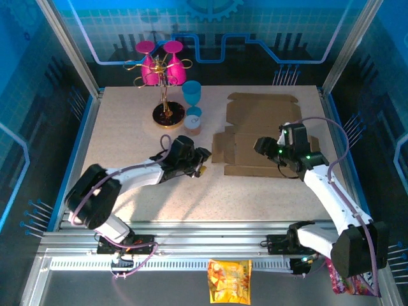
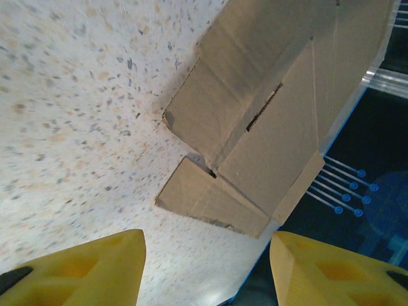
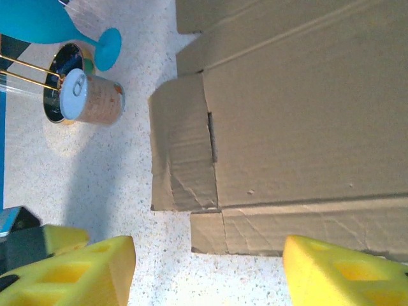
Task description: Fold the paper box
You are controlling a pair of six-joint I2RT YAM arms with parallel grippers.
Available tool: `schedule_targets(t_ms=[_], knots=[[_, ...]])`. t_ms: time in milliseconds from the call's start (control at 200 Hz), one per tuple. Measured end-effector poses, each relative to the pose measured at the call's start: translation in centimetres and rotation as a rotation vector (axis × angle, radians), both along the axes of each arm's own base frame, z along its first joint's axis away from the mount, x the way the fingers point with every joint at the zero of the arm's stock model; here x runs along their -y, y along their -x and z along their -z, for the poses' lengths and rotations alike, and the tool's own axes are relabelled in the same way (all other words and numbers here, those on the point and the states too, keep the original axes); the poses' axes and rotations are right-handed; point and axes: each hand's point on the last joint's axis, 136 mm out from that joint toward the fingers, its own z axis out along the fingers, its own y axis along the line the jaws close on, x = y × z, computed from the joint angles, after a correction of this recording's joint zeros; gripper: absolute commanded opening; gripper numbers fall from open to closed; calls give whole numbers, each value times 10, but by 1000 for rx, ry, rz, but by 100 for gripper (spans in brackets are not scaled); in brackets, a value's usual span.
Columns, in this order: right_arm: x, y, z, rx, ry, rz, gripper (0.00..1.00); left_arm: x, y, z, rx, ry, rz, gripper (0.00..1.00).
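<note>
The paper box (image 1: 258, 131) lies flat and unfolded on the right half of the table, a brown die-cut cardboard sheet with flaps and tabs. My left gripper (image 1: 203, 160) hovers just left of its near-left corner, open, yellow fingers (image 2: 83, 268) spread wide with bare tabletop between them; the sheet's side flap (image 2: 210, 201) sits ahead of it. My right gripper (image 1: 262, 145) hangs over the sheet's near part, open, its fingers (image 3: 338, 271) straddling the near strip (image 3: 287, 226) and left flap (image 3: 182, 146). Nothing is held.
A gold stand with pink glasses (image 1: 163, 67), a blue glass (image 1: 191, 92) and a small can (image 1: 193, 120) stand left of the sheet at the back. The table's blue rim (image 2: 347, 108) runs past the sheet. A snack bag (image 1: 230, 280) lies below the rails.
</note>
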Motion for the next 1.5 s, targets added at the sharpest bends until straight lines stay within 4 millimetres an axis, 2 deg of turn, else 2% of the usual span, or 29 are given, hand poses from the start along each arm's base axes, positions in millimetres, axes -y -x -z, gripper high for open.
schedule_targets(t_ms=[190,405,595,831,936,1096,1156,1226,1291,1346,1501], knots=[[1,-6,-8,17,-71,27,63,31,-6,23,-45,82,-28,58],[0,0,-14,34,-120,33,63,50,-20,21,-26,135,-39,54],[-1,5,-10,20,-141,33,63,52,-30,22,-10,145,-66,49],[-1,6,-10,14,-157,34,63,50,-34,41,-25,121,-96,52],[-1,7,-9,10,-164,33,63,49,-36,43,-20,118,-105,52],[-2,9,-4,-1,-169,36,63,49,-42,47,-17,130,-141,38],[-2,9,-4,-2,-169,36,63,48,-45,51,-14,130,-152,29],[-2,9,-4,-2,-169,37,63,47,-48,54,-10,133,-172,13],[-1,9,-4,-4,-171,42,69,46,-51,53,-1,140,-190,0],[2,10,-3,-14,-173,57,73,46,-55,50,22,148,-200,0],[13,20,2,-74,-206,161,73,47,-59,42,37,181,-223,0]])
